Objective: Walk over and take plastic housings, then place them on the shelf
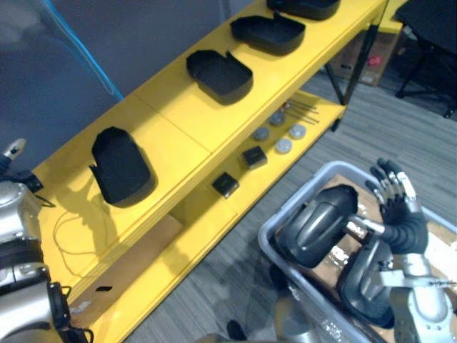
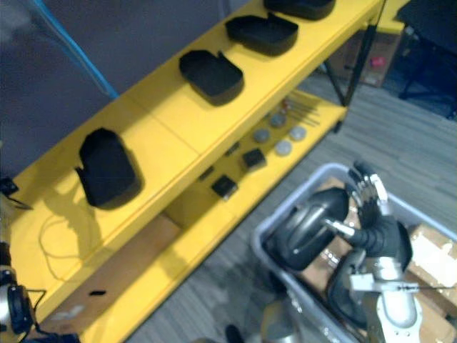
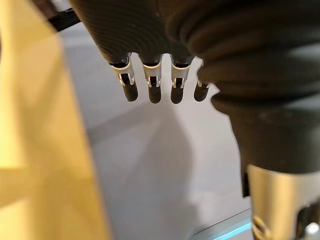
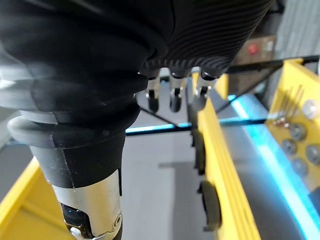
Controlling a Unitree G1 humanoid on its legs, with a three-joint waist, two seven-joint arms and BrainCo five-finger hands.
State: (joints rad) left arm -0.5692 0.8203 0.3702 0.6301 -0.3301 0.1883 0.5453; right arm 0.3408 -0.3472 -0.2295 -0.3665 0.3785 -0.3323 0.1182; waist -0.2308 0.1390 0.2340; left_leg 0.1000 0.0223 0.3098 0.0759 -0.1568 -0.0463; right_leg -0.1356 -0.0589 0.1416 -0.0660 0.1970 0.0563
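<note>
While the right robot hand (image 1: 396, 207) hovers over the grey bin (image 1: 298, 198) with its fingers spread and straight, holding nothing, the step in hand appears to be the pick: no plastic housing has yet been taken. Two glossy black housings lie in the bin, the upper housing (image 1: 318, 221) just beside the palm and the lower housing (image 1: 364, 282) partly under the wrist. More housings rest on the top board of the yellow shelf (image 1: 171, 118), the nearest shelf housing (image 1: 121, 168) well apart from the second shelf housing (image 1: 220, 73). The left robot hand (image 3: 150, 85) hangs beside the shelf edge, fingers straight and relaxed, empty.

To pick well, the right robot hand should probably come down on the upper housing, since nothing covers it. Its rounded, shiny shell looks slippery — fingers hooked over one edge with the thumb against the opposite one would likely hold better than a press on the dome. The lift should go straight up until the part clears the bin wall, and only then swing toward the bare stretch of board between the nearest shelf housing and the second — there looks to be room there to set it down.
</note>
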